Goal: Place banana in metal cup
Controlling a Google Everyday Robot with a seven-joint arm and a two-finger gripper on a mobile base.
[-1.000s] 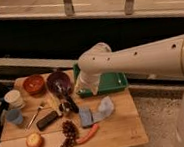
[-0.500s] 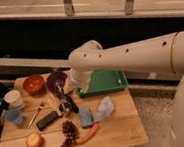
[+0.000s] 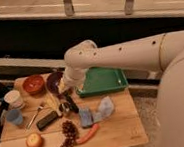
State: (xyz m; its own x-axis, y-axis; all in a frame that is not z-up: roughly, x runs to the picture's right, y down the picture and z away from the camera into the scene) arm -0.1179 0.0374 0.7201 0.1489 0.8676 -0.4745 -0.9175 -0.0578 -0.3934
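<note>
- Currently the white arm (image 3: 126,53) comes in from three o'clock and bends down over the wooden table (image 3: 120,132). Its gripper (image 3: 70,102) hangs low near the middle of the tabletop, pale fingers pointing down.
- Jaws: spread apart, with nothing caught between them that can be made out.
- Banana (image 3: 52,104) – pale yellow, lying flat on the wood at the gripper's nine o'clock, just beside it. Whether a finger touches it cannot be told.
- Metal cup (image 3: 64,108) – small and dark, standing upright just right of the banana's lower end, at about the gripper's six o'clock and close against it. The banana is outside the cup.
- Green tray (image 3: 102,80) sits at the gripper's two o'clock, on the far right part of the table.
- Purple bowl (image 3: 53,82) is at the gripper's eleven o'clock, partly covered by the wrist; the red bowl (image 3: 34,84) is just beside it at its nine o'clock.
- White cup (image 3: 13,98) and light-blue cup (image 3: 14,117) stand along the table's nine o'clock edge, the blue one nearer the camera.
- Black block (image 3: 47,121) lies at the banana's seven o'clock, with a metal utensil (image 3: 34,117) just left of it.
- Along the near edge, from seven to five o'clock: apple (image 3: 33,141), dark grapes (image 3: 68,136), orange carrot (image 3: 88,134).
- Blue sponge (image 3: 86,117) and pale crumpled cloth (image 3: 105,108) lie side by side at the gripper's four o'clock.
</note>
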